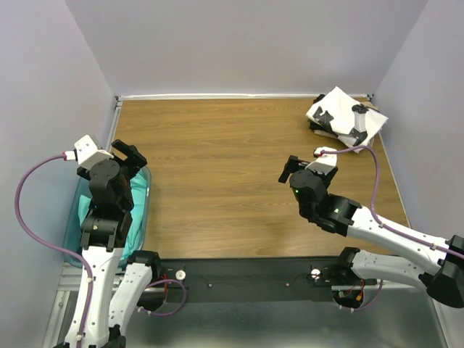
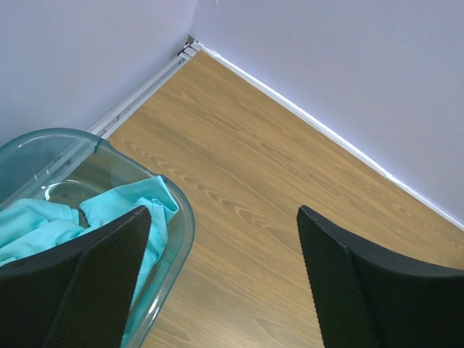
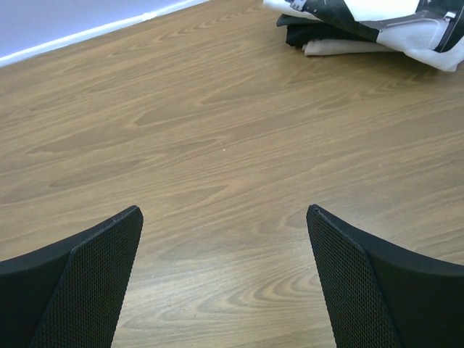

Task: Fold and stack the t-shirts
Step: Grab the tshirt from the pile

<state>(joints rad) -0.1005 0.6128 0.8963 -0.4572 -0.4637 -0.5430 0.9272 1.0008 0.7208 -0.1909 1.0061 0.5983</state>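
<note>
A teal t-shirt [image 2: 51,217] lies crumpled in a translucent teal bin [image 1: 142,210] at the table's left edge; it also shows in the top view [image 1: 134,235]. A folded white t-shirt with black blotches [image 1: 341,114] lies on a small stack at the far right corner, and shows at the top of the right wrist view [image 3: 377,18]. My left gripper [image 1: 129,154] is open and empty above the bin's far rim [image 2: 170,199]. My right gripper [image 1: 291,170] is open and empty over bare wood, short of the folded stack.
The wooden table [image 1: 225,174] is walled by pale panels at the back and sides. A white rail [image 2: 304,119] runs along the table's far edge. A black bar [image 1: 246,272] with the arm bases lies along the near edge.
</note>
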